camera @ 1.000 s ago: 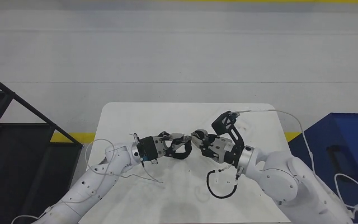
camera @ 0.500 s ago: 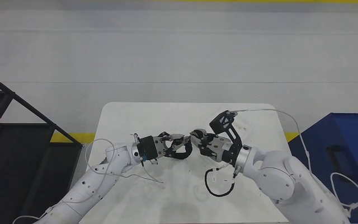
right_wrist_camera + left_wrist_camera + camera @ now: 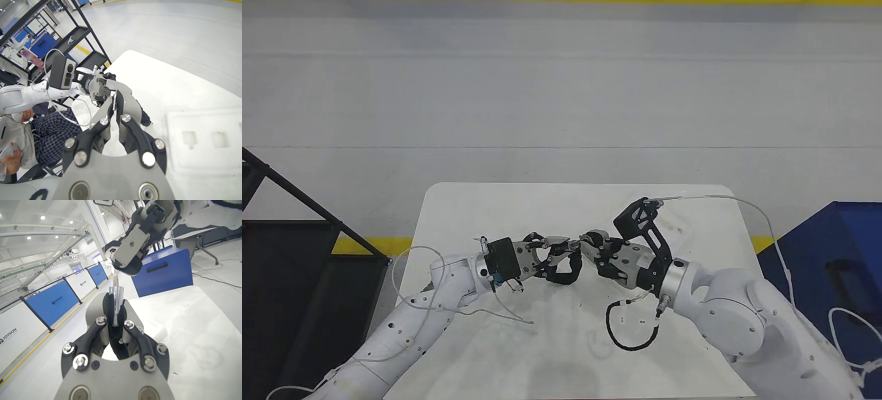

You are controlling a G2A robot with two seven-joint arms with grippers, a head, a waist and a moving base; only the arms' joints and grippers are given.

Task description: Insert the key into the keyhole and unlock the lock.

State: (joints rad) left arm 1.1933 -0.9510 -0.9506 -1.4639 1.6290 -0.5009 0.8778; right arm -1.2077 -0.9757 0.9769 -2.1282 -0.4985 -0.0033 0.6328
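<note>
Two grippers are gripping: the left gripper [image 3: 115,302] the chrome lock [image 3: 116,292], the right gripper [image 3: 115,101] the key [image 3: 115,277], touching its protruding end.

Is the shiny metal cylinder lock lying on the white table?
No, the left gripper holds the lock clamped in the air above the table.

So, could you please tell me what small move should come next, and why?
Probably push the key slightly deeper into the lock: its blade tip meets the keyhole, yet most of the blade shows. The left pincer grips the lock, the right pincer the key.
</note>
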